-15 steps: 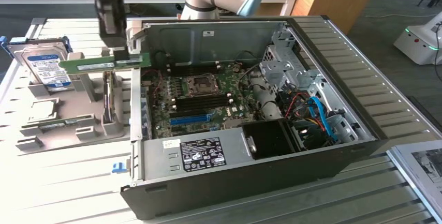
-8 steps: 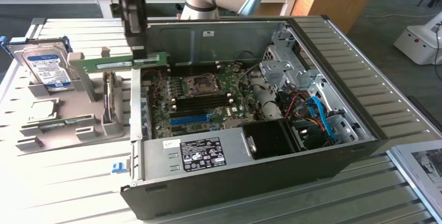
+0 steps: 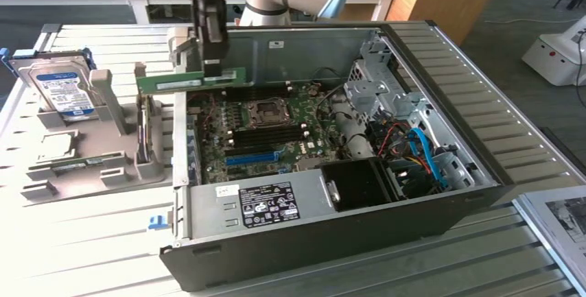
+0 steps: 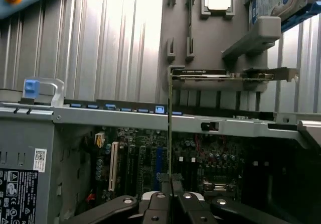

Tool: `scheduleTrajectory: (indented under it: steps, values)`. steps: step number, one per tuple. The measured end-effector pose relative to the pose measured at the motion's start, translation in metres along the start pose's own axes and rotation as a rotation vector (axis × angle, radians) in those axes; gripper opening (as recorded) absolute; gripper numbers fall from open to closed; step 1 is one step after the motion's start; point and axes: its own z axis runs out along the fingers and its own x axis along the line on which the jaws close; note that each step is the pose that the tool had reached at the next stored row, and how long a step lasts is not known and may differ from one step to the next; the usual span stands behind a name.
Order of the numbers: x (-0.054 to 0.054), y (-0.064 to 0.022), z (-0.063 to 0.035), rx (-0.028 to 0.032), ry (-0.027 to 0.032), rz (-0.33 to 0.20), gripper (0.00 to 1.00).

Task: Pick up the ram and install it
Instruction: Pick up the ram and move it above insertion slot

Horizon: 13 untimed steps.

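Note:
The ram (image 3: 176, 83) is a thin green stick, held level in the air over the far left rim of the open computer case (image 3: 302, 242). My gripper (image 3: 216, 73) comes down from above and is shut on the ram near its right end. In the wrist view the ram (image 4: 169, 128) appears edge-on as a thin line rising from between my fingertips, where the gripper (image 4: 169, 186) clamps it. The green motherboard (image 3: 265, 132) lies inside the case below and to the exterior view's right of the stick, with dark memory slots (image 3: 265, 134) at its middle.
A grey parts holder (image 3: 92, 153) on the slatted table at the exterior view's left carries a hard drive (image 3: 64, 88) and a processor chip (image 3: 55, 147). Inside the case are a blue slot strip (image 3: 252, 158), a power supply (image 3: 265, 204), a fan and cables.

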Motion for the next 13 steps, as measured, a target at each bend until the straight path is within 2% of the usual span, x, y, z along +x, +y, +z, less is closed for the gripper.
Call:
scheduleTrajectory:
  steps: [13]
  values:
    - [0.003,-0.0543,-0.0016,-0.0001,0.0001,-0.001,0.12]
